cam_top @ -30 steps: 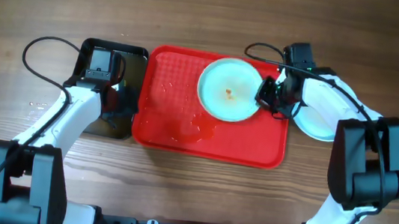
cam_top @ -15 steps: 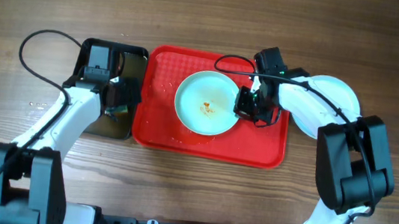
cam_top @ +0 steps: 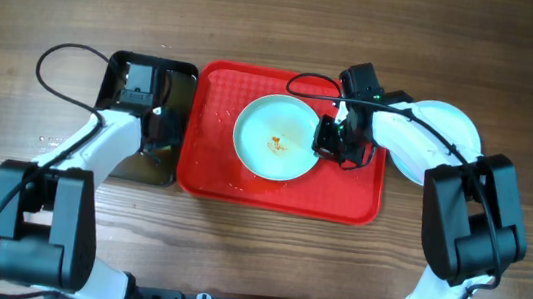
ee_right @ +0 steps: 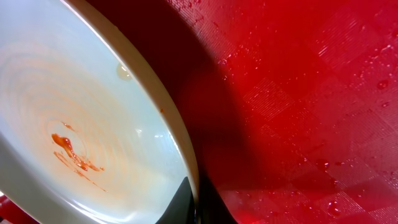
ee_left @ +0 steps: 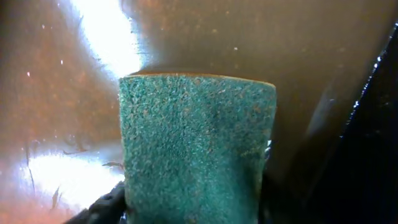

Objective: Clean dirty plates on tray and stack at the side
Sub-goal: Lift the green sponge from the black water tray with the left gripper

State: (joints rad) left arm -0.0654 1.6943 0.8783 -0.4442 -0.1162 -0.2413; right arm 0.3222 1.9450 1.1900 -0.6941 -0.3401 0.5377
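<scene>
A pale plate [cam_top: 273,135] with an orange-red smear in its middle sits over the red tray [cam_top: 214,169]. My right gripper [cam_top: 331,137] is shut on its right rim. In the right wrist view the rim [ee_right: 155,106] is pinched between my fingers [ee_right: 196,208], and the plate throws a shadow on the wet tray [ee_right: 311,93]. More pale plates [cam_top: 448,120] lie on the table right of the tray, partly hidden by my right arm. My left gripper [cam_top: 154,122] is down in the black tray [cam_top: 120,62], closing around the green sponge [ee_left: 196,149].
The black tray's base [ee_left: 68,112] is wet and glossy. Water drops lie on the red tray's left half [cam_top: 215,118]. A black cable [cam_top: 59,71] loops over the table left of the black tray.
The right gripper carried the plate left toward the tray's middle a second ago and has held still since. The left gripper has come down around the sponge in the black tray and begun to close.
</scene>
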